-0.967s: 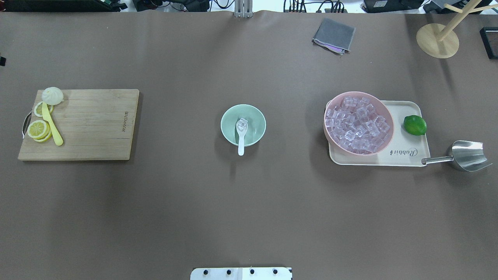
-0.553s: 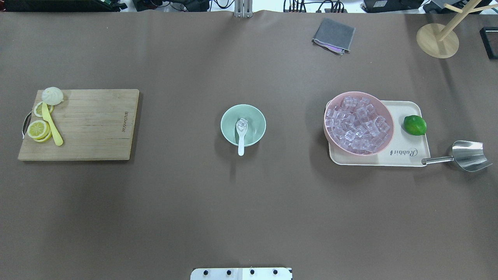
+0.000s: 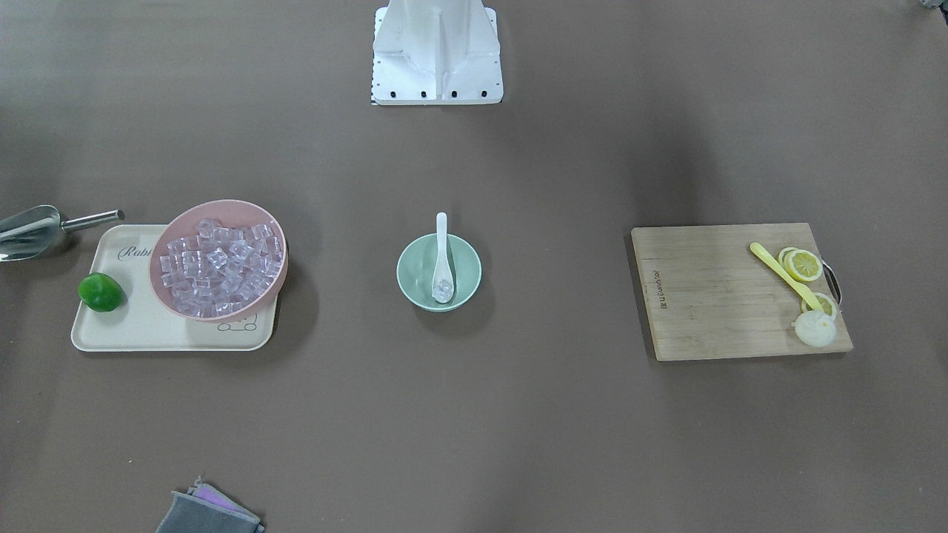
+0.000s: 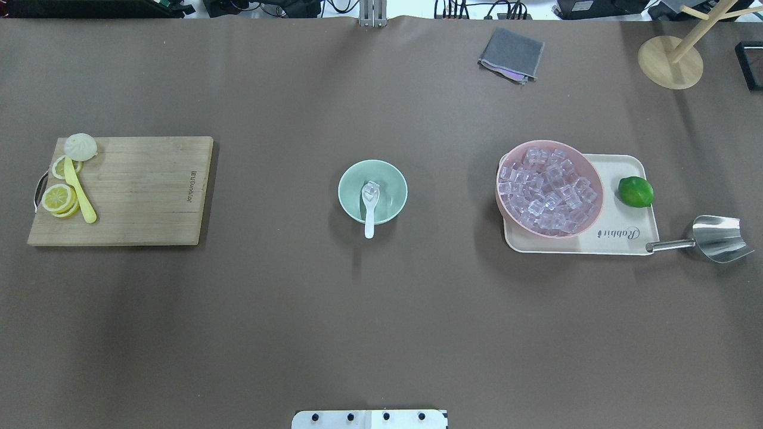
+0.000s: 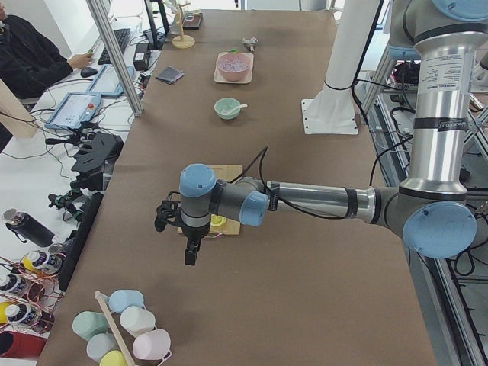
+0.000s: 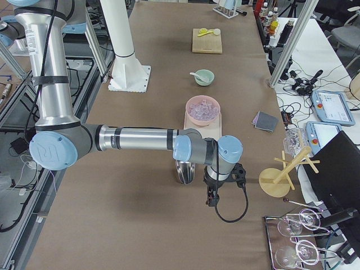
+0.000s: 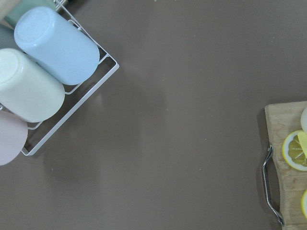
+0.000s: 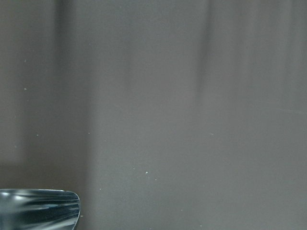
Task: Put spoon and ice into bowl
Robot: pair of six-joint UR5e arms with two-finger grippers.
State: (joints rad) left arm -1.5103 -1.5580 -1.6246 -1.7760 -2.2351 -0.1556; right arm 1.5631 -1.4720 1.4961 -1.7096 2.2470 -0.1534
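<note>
The mint-green bowl (image 4: 390,192) stands at the table's middle, also in the front view (image 3: 415,275). The white spoon (image 4: 369,219) lies in it, scoop inside, handle over the rim toward the robot; it also shows in the front view (image 3: 442,237). A clear ice cube (image 4: 371,190) sits in the scoop. More ice (image 4: 548,190) fills the pink bowl. My left gripper (image 5: 191,255) hangs beyond the cutting board, far from the bowl. My right gripper (image 6: 211,199) hangs past the metal scoop. They show only in the side views, so I cannot tell whether they are open or shut.
A cutting board (image 4: 137,190) with lemon slices and a yellow knife (image 4: 79,192) lies left. A beige tray (image 4: 626,233) holds the pink bowl (image 4: 596,185) and a lime (image 4: 635,192). A metal scoop (image 4: 715,238), a grey cloth (image 4: 511,55) and a wooden stand (image 4: 670,62) are right. A cup rack (image 7: 43,72) sits under the left wrist.
</note>
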